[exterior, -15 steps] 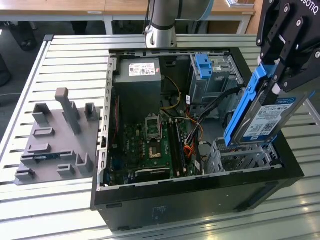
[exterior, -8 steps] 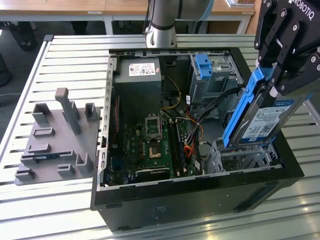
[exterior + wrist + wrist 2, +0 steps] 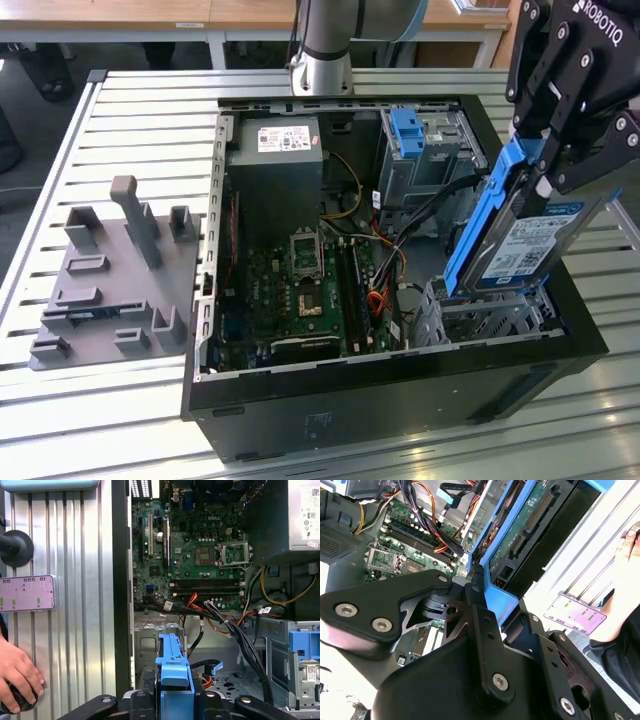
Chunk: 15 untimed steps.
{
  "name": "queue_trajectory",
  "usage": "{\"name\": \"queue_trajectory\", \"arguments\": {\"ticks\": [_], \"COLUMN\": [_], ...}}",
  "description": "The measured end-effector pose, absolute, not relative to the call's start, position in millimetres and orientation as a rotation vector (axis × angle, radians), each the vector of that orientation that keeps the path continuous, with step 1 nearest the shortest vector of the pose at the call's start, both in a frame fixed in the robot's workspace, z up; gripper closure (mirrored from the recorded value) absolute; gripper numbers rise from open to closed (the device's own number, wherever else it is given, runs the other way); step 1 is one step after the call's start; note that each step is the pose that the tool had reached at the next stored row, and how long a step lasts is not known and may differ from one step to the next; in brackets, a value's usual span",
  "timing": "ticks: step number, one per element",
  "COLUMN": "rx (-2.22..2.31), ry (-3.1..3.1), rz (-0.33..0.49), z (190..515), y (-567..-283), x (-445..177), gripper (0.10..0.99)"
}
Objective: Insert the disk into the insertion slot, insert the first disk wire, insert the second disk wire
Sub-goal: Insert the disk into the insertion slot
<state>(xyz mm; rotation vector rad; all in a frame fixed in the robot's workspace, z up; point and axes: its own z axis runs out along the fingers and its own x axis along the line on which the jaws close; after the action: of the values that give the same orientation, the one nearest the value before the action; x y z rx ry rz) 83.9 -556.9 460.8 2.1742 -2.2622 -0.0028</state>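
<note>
Black fingers (image 3: 572,150) clamp the blue carrier at the upper end of the disk (image 3: 530,245), closed on it from both sides. The disk hangs steeply tilted below the fingers, showing its white-and-blue label in the exterior view. Its lower end reaches the mouth of the insertion slot (image 3: 490,315), the low perforated metal cage directly beneath; whether it has entered I cannot tell. Both sit at a corner of the open computer case (image 3: 400,400). Farther from the fingers inside the case lie loose wires (image 3: 385,265), the motherboard (image 3: 300,290) and a taller cage (image 3: 430,150) with a blue latch. Outside the case, a grey fixture plate (image 3: 110,280) rests on the slatted table (image 3: 100,420), well apart from the fingers. A person's hand (image 3: 17,675) lies on the table.
</note>
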Motion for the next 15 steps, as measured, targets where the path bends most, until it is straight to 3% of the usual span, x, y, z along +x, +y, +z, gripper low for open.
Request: {"name": "queue_trajectory", "arguments": {"ticks": [15], "rx": [2.175], "ry": [-2.262], "rz": [-0.003], "z": [456.8], "y": [-556.1], "x": [82.6], "gripper": [0.722]}}
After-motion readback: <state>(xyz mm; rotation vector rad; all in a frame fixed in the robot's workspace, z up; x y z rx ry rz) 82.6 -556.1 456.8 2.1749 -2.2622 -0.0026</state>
